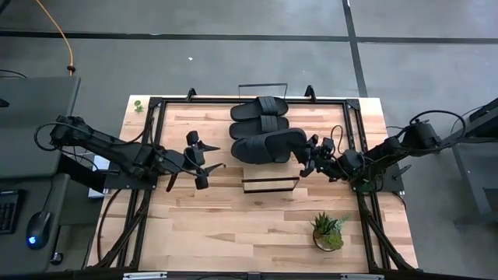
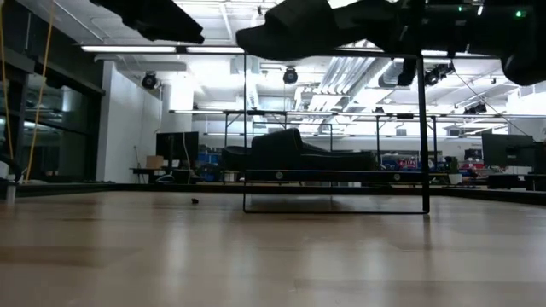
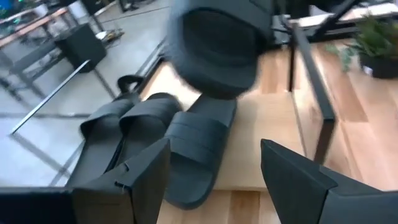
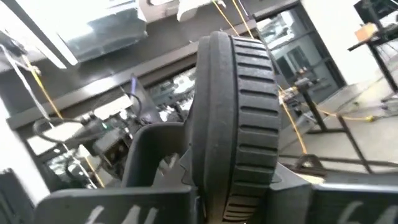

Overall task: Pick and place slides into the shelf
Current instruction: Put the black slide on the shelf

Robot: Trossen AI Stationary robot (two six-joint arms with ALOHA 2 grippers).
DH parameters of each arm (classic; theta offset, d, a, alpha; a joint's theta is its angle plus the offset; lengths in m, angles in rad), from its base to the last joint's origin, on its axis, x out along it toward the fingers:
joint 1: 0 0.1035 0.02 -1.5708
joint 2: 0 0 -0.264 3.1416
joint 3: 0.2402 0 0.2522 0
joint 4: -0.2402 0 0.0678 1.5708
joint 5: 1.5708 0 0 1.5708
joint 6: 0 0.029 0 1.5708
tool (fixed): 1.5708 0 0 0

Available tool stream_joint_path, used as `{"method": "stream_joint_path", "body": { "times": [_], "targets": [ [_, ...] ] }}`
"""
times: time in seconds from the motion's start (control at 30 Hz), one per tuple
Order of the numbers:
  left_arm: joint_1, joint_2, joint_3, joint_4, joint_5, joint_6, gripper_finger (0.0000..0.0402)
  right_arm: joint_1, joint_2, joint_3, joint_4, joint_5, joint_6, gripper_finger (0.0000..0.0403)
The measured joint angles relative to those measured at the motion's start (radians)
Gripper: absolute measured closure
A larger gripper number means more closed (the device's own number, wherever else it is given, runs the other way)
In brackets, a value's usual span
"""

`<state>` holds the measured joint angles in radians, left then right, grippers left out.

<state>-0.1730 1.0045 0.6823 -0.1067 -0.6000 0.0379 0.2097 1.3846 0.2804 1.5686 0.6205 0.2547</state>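
The shelf (image 1: pixel 194 117) is a light-wood board with black rails at its short ends. Three black slides lie side by side on it by their soles (image 1: pixel 259 117) (image 3: pixel 155 137), and they show far off in the low view (image 2: pixel 290 153). A fourth slide (image 1: pixel 272 146) (image 2: pixel 299 30) (image 3: pixel 214 46) is up in the air above them, held by my right gripper (image 1: pixel 309 154). My left gripper (image 1: pixel 206 165) (image 3: pixel 214 180) hovers open left of the slides, fingers pointing at them and touching nothing. My right gripper pinches the fourth slide between its two fingers at the sole's end nearest the table's right side (image 4: pixel 230 168). The fingers (image 4: pixel 155 158) come about level from the right, along the slide's length. The slide is lifted clear and reaches left from the gripper over the slides on the shelf.
A small black wire frame (image 1: pixel 270 184) (image 2: pixel 333 128) stands on the tabletop as the shelf's front end. A potted plant (image 1: pixel 328 232) sits near the right front. Black frame bars (image 1: pixel 148 194) run down both sides of the table. Bare wood (image 1: pixel 233 225) lies at the front.
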Motion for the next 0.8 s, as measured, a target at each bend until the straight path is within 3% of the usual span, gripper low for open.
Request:
{"method": "stream_joint_path", "body": {
  "times": [0.4, 0.6, 0.8],
  "targets": [
    [-0.112, 0.058, 0.001, 0.112, -0.028, 0.221, 0.0167, -0.022, 0.002, 0.035, 0.003, -0.072, 0.017, 0.0363],
    [-0.210, 0.158, 0.000, 0.140, -0.254, 0.470, 0.0167, -0.026, 0.002, 0.035, 0.003, -0.079, 0.017, 0.0369],
    [-0.277, 0.247, 0.000, 0.322, -0.499, 0.755, 0.0167, -0.027, 0.002, 0.035, -0.001, -0.099, 0.020, 0.0369]
  ]
}}
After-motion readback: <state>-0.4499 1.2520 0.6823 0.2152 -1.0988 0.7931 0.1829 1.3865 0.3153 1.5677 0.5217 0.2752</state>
